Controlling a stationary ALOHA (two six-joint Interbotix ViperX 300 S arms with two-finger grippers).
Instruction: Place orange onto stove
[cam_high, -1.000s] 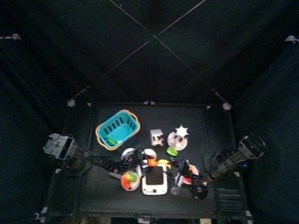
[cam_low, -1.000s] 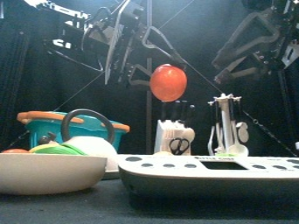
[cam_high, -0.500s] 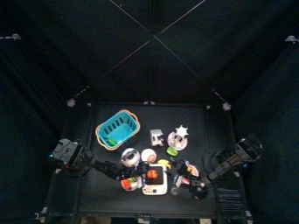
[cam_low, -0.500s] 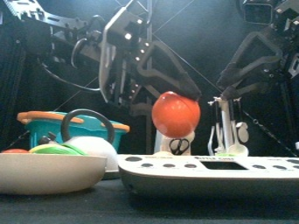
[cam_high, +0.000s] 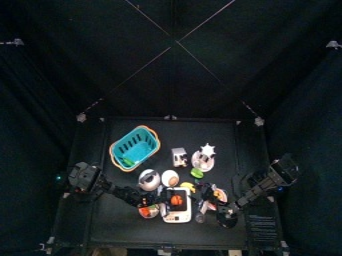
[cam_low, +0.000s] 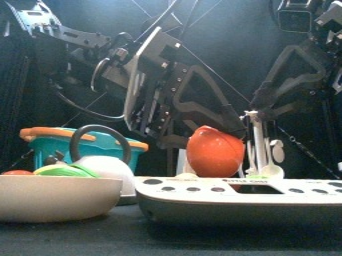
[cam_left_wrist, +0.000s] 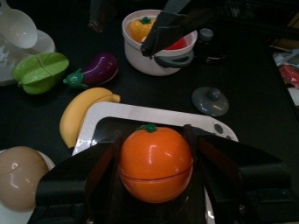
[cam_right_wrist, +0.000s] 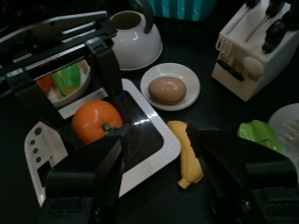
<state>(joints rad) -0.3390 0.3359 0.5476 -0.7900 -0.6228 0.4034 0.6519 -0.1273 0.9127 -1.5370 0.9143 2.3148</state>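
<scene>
Orange (cam_left_wrist: 156, 164), clenched in left hand (cam_left_wrist: 155, 179), hides the stove (cam_left_wrist: 163, 119) burner.

Black table (cam_high: 227, 135): stove (cam_low: 241, 198), turquoise basket (cam_high: 134, 147), banana (cam_left_wrist: 82, 110).

The orange (cam_left_wrist: 156, 163) is looking like smooth glossy plastic, catching the light on its skin. The stove (cam_left_wrist: 131, 118) is showing a smooth white plastic face. The counter (cam_right_wrist: 222, 114) is appearing black and matt. The banana (cam_left_wrist: 82, 109) is shining like plastic.
</scene>
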